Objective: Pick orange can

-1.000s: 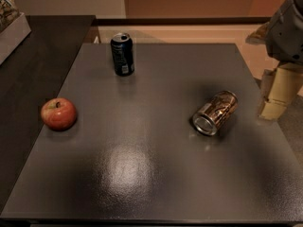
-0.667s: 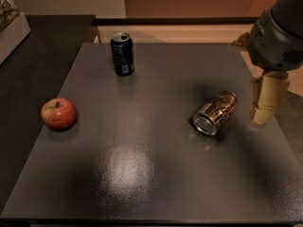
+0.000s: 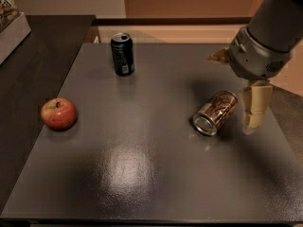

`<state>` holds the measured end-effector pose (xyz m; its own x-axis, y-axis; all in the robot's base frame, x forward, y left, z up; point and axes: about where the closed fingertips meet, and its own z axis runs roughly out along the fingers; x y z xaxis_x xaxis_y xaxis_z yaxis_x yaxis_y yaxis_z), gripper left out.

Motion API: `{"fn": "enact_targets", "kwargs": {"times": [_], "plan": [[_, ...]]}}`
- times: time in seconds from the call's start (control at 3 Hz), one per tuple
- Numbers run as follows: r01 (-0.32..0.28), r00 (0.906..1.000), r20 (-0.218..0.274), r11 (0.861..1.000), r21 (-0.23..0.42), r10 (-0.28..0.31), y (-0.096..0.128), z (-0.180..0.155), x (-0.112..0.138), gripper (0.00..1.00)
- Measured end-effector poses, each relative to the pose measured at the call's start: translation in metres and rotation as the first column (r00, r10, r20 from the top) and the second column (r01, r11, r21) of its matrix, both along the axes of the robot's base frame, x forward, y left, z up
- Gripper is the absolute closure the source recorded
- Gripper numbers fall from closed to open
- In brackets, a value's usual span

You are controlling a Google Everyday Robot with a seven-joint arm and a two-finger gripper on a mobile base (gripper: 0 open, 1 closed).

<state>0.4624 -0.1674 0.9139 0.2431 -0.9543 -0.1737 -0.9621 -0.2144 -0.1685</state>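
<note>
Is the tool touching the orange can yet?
Apart. The camera view shows a thin dark strip of table between the orange can, lying on its side, and the tool just right of it.

No writing was legible on the lying brownish-orange and gold metal can [image 3: 215, 112] or the upright dark blue drink can [image 3: 122, 54]. The gripper [image 3: 252, 102] hung just right of the former.

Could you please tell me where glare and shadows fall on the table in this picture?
Camera view: a broad pale glare patch lies on the dark table, front of centre; the silver end of the orange can glints; a soft shadow darkens the table behind the can, under the end effector, which is just right of it.
</note>
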Motion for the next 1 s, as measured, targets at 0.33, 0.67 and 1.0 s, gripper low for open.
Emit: {"fn": "enact_targets", "kwargs": {"times": [0.33, 0.67, 1.0], "plan": [[-0.107, 0.9937, -0.032, 0.994, 0.001, 0.107, 0.002, -0.019, 0.007, 0.0], [-0.171, 0.9837, -0.059, 0.985, -0.026, 0.17, 0.002, -0.037, 0.01, 0.0], [-0.209, 0.9752, -0.086, 0.976, -0.057, 0.204, 0.0, -0.054, 0.01, 0.0]]}}
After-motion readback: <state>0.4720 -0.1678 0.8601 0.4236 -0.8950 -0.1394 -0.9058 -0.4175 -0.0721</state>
